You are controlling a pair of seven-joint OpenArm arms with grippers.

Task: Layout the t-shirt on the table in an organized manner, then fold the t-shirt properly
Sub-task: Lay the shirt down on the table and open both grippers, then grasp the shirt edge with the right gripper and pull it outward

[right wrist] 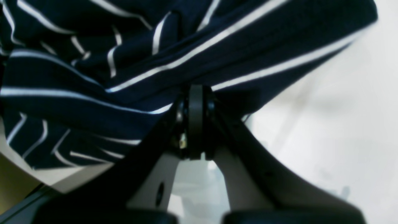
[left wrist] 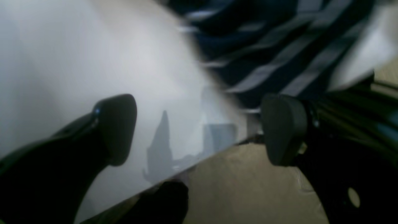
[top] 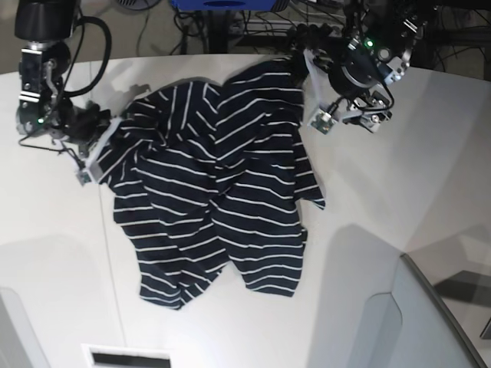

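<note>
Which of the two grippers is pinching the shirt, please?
The right gripper: its fingers are shut on the t-shirt, while the left gripper is open.

A robotics lab: two arms mounted at a white table (top: 383, 199), tangled cables (top: 253, 23) on the floor behind.

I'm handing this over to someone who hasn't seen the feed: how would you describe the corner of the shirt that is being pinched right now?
On the white table lies a rumpled navy t-shirt with thin white stripes. Follow it to the base view's left edge: there the right claw is shut on the fabric. The opposite corner, near the left claw, is free, since that claw is open and empty.
</note>
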